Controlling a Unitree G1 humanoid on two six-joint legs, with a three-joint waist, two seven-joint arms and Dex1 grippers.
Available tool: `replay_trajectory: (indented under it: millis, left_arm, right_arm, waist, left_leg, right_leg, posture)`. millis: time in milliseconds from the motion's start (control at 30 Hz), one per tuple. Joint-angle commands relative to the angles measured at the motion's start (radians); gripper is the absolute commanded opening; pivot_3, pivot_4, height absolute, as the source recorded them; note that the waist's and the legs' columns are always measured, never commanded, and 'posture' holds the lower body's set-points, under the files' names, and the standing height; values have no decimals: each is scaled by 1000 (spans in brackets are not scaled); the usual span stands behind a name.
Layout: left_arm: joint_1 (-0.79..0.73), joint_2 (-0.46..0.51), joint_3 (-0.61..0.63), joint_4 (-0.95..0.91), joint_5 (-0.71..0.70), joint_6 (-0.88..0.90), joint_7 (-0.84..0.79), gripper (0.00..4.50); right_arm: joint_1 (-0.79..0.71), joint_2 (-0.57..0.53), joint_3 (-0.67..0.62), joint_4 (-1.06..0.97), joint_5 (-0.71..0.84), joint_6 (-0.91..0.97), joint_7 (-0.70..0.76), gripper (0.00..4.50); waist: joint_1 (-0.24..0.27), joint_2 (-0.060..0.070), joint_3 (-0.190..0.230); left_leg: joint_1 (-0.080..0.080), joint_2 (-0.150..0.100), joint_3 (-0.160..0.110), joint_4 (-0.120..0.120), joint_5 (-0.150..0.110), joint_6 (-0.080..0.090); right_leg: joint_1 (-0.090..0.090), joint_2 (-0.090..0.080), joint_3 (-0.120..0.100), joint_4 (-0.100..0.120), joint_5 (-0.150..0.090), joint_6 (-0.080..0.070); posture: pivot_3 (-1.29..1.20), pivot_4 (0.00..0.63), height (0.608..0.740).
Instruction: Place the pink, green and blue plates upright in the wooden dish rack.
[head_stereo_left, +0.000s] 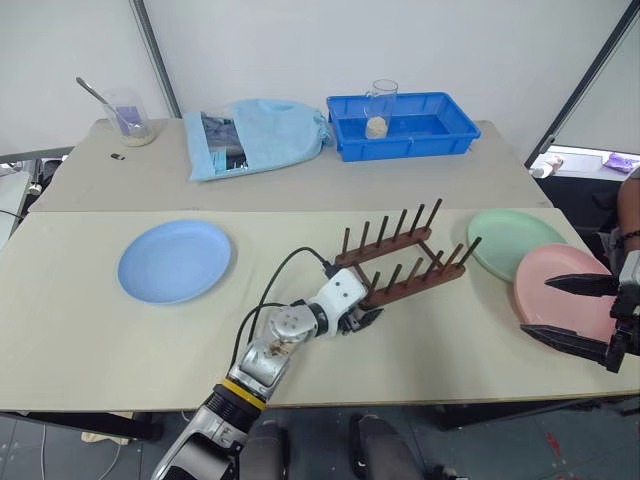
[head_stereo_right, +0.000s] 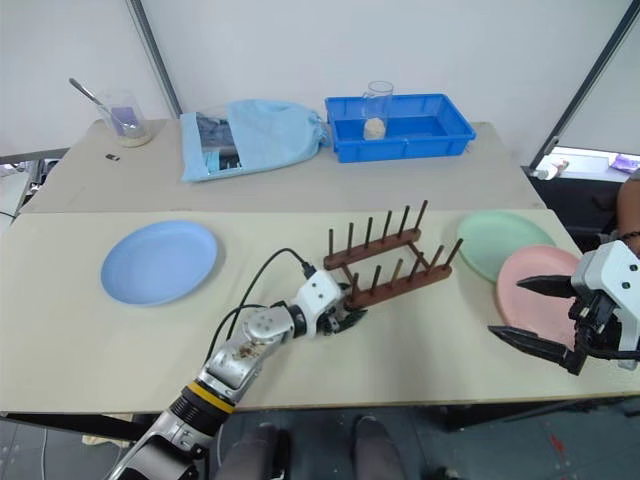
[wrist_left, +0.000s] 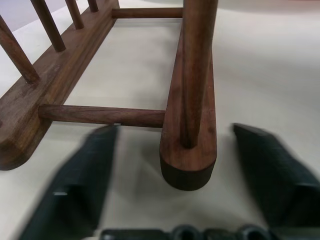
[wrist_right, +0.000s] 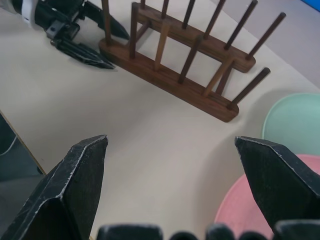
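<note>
L fingers (wrist_left: 80, 185) open astride rack (wrist_left: 187, 150) rail end; R fingers (wrist_right: 270, 180) open above pink plate (wrist_right: 245, 210).

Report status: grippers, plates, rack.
Left gripper straddling near rail end of rack, jaws not closed on it. Right gripper open above pink plate. Green plate and blue plate flat on table; rack empty.

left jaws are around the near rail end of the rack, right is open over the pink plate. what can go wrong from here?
1. The left gripper straddles one rail end of the wooden dish rack, jaws not yet touching it; closing off-centre could twist or slide the rack.
2. The pink plate overlaps the green plate; lifting it may drag the green one.
3. The right gripper hangs at the table edge; a nudge could push the pink plate off.
</note>
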Motion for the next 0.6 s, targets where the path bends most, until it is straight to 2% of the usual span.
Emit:
replay_trajectory:
  millis: [33, 67, 100, 200, 400, 467, 600]
  left_arm:
    - [6, 7, 5, -24, -11, -25, -30, 1483]
    - [4, 12, 10, -23, -14, -28, -36, 972]
    - [2, 20, 16, -22, -16, -34, -48, 887]
    - [-7, 61, 39, -35, -46, -55, -117, 888]
    - [-77, 219, 62, -11, -166, -140, -452, 888]
    - [-130, 227, 61, 62, -164, -179, -505, 888]
    - [-253, 172, 59, 240, -144, -248, -551, 888]
  right_arm:
    - [-10, 2, -36, -25, 16, 9, -22, 4500]
    - [-11, 3, -34, -28, 18, 10, -27, 4500]
    - [-10, 5, -34, -32, 19, 11, -30, 4500]
    - [2, 12, -41, -47, 25, 14, -38, 4500]
    - [62, 20, -79, -83, 26, 20, -19, 4500]
    - [76, 25, -88, -97, 33, 26, -18, 4500]
    - [98, 42, -78, -131, 28, 24, -34, 4500]
  waist:
    - [0, 0, 0]
    - [-1, 0, 0]
    - [-1, 0, 0]
    - [-5, 0, 0]
    - [-11, 0, 0]
    - [-8, 0, 0]
    - [1, 0, 0]
  left_leg:
    - [0, 0, 0, 0, 0, 0]
    - [0, 0, 0, 0, 0, 0]
    - [0, 0, 0, 0, 0, 0]
    - [0, 0, 0, 0, 0, 0]
    - [0, 1, -1, -1, 0, 0]
    - [-1, 0, -1, -1, 0, 0]
    - [-3, -1, -1, 0, 0, 0]
  right_leg:
    - [0, 0, 0, 0, 0, 0]
    - [0, 0, 0, 0, 0, 0]
    - [0, 0, 0, 0, 0, 0]
    - [0, 0, 0, 0, 0, 0]
    - [-1, 1, -1, 0, 0, 0]
    - [-1, 0, -1, 0, 0, 0]
    - [0, -1, -1, -3, 0, 0]
  posture:
    - [0, 150, 720]
    - [0, 150, 720]
    - [0, 150, 720]
    - [0, 150, 720]
    - [0, 150, 720]
    - [0, 150, 720]
    - [0, 150, 720]
